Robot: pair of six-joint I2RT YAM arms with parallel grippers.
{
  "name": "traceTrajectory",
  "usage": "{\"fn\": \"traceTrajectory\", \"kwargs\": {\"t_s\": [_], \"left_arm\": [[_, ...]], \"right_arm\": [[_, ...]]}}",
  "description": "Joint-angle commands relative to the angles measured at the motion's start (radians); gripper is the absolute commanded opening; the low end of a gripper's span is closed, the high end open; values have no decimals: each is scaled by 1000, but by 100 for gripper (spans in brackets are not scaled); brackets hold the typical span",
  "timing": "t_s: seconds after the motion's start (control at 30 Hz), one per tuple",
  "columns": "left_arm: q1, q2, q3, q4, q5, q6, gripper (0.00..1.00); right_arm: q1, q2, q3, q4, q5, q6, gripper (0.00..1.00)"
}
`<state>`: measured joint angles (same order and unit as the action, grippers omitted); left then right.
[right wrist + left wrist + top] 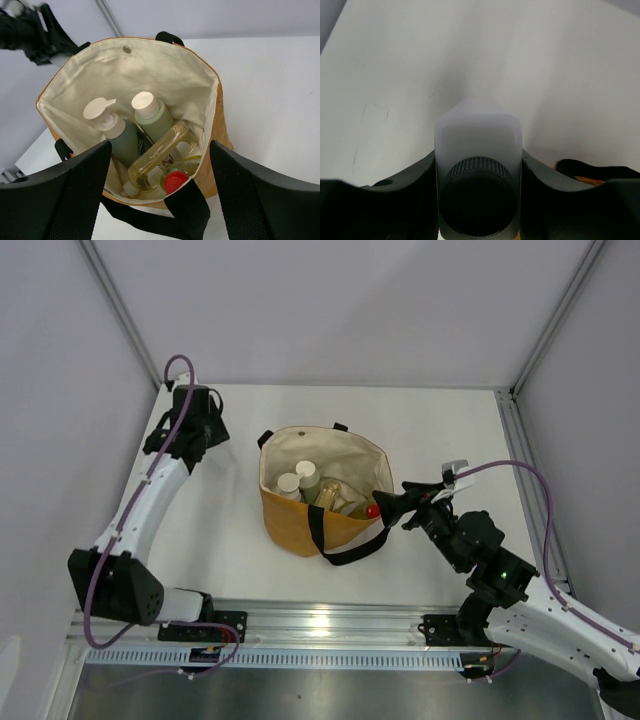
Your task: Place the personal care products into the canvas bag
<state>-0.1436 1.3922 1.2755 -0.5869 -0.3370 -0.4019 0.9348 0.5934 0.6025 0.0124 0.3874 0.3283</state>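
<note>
The tan canvas bag (300,520) stands open mid-table, black straps hanging off its near side. Inside it (125,75) are a grey-green pump bottle (122,142), a green bottle with a beige cap (155,122), an amber bottle lying on its side (160,155) and a yellow bottle with a red cap (175,181). My right gripper (392,506) is open and empty, just off the bag's right rim, its jaws either side of the opening (160,150). My left gripper (196,428) is left of the bag, shut on the white square bottle with the black cap (477,132).
White walls enclose the table on three sides, with metal posts at the back corners (510,392). A metal rail (330,625) runs along the near edge between the arm bases. A bag strap (582,167) shows at the right of the left wrist view.
</note>
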Motion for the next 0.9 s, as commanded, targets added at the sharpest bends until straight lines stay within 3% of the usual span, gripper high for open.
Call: {"fn": "traceTrajectory", "kwargs": {"t_s": [0.0, 0.2, 0.37, 0.53, 0.67, 0.87], "left_arm": [[-45, -189, 160, 116, 62, 38, 0], [-177, -271, 269, 90, 64, 70, 0], [-414, -295, 381, 84, -19, 129, 0], [-678, -289, 412, 151, -192, 244, 1], [-746, -268, 363, 203, -209, 261, 0], [-769, -231, 167, 367, -185, 253, 0]], "right_arm": [[6, -12, 5, 23, 15, -2, 83], [7, -17, 6, 20, 18, -3, 83], [6, -21, 6, 20, 21, -3, 84], [7, -24, 6, 17, 19, -3, 84], [4, -32, 6, 15, 19, -3, 84], [7, -40, 6, 14, 21, -3, 83]]}}
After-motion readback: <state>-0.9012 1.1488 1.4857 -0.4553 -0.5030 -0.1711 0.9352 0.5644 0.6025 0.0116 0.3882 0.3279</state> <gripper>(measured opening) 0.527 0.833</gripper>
